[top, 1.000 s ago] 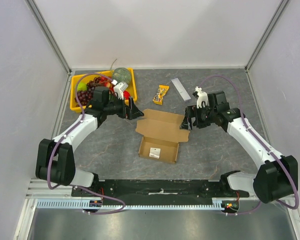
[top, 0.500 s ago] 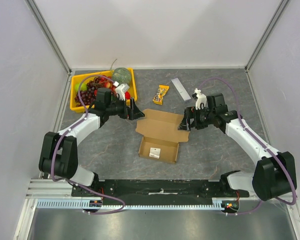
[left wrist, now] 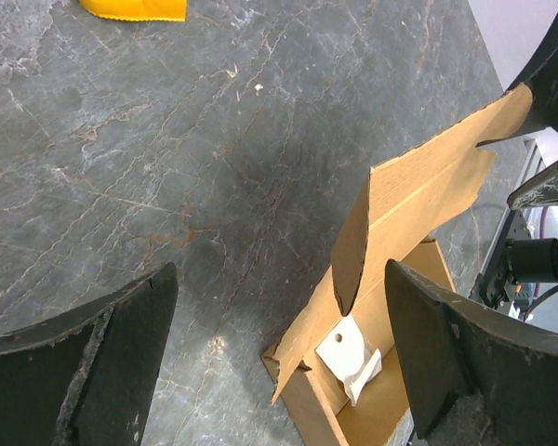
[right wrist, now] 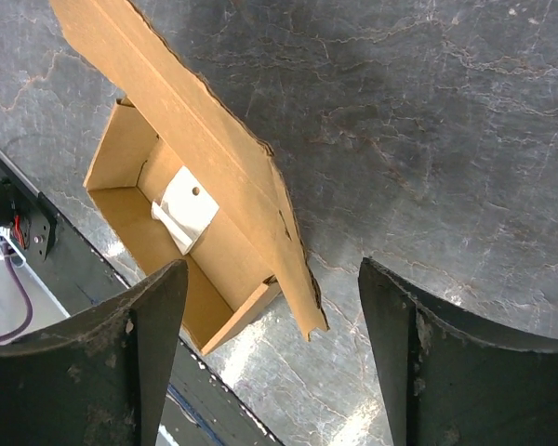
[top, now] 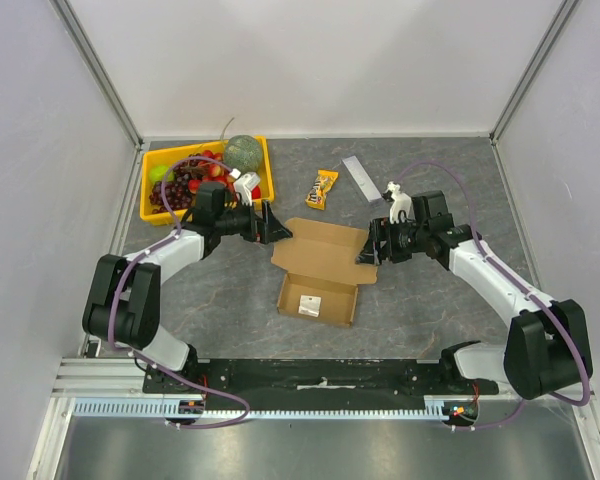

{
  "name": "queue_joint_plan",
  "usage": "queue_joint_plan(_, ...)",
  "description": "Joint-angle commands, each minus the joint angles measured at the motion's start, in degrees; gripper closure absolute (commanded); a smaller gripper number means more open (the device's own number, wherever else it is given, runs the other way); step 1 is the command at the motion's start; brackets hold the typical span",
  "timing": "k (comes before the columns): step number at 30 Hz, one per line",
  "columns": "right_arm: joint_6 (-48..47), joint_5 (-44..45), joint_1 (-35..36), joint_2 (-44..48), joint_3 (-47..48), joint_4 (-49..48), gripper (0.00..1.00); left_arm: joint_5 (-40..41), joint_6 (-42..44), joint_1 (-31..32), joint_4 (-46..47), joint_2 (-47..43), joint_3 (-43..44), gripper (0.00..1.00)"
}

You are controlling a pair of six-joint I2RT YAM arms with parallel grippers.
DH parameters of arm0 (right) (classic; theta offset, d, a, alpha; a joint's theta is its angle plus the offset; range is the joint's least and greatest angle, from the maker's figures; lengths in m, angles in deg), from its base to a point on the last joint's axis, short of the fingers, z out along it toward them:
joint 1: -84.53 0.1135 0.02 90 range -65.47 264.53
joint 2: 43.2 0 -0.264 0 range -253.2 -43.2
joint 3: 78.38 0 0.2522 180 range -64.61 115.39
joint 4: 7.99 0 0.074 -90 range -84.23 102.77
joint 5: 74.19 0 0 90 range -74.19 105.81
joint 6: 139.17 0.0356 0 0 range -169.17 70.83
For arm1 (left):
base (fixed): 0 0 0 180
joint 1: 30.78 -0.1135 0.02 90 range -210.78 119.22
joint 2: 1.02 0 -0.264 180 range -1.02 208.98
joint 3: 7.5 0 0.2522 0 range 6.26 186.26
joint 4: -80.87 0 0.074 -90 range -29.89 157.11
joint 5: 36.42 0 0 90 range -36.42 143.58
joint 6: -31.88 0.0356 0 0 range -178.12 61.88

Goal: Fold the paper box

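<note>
Two sets of jaws, both spread, nothing pinched. Left jaws: fingers (left wrist: 102, 362) wide apart in the wrist view, mostly bare worktop (left wrist: 167, 167) betw. them. The paper box (top: 318, 272) is close by one finger, no contact that I can make out. Right jaws: fingers (right wrist: 446, 362) also wide, w/ the lid's corner tab (right wrist: 296, 288) poking into the gap betw. them, not touching either one.

Box sits open on the worktop betw. the two sets of jaws. Its tray part is on the side nearer the arm bases. The lid (left wrist: 428, 177) hinges on the far side & looks part-raised: tilted, not flat, not shut. A side tab (left wrist: 352, 243) hangs off the lid edge just ahead of the left jaws. A white slip (right wrist: 186, 209) lies inside the tray part.

Judgement: lid not yet down, so most of the fold is ahead.

Risks from here:
- Push from one side only → light box prob. skids or spins on the worktop instead of the lid swinging. Needs bracing both sides.
- Tabs are loose. If the lid drops before they're steered inward, they land outside the walls or crumple → lid won't seat.
- Right jaws biting the thin corner off-centre → crease or tear.
- White slip could ride up & jam under the lid.
- Fruit tray (top: 146, 200) sits just behind the left jaws, so a wide swing back could clip it.
</note>
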Motion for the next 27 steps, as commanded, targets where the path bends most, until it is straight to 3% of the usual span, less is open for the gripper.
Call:
queue_joint_plan(1, 0.3, -2.1, -0.3, 1.3, -1.2, -2.8, 0.21, -2.9, -1.9, 0.2, 4.4, 0.7, -0.3, 0.03)
queue_joint_plan(18, -1.3, -2.6, -0.1, 4.5, -3.7, -4.6, 0.34, 0.5, 0.7, 4.3, 0.5, -2.5, -2.7, 0.19)
queue_joint_plan(27, -1.6, 0.9, 2.7, 4.6, -4.3, -5.0, 0.41, 9.0, 3.7, 6.1, -3.9, -6.7, -2.7, 0.32)
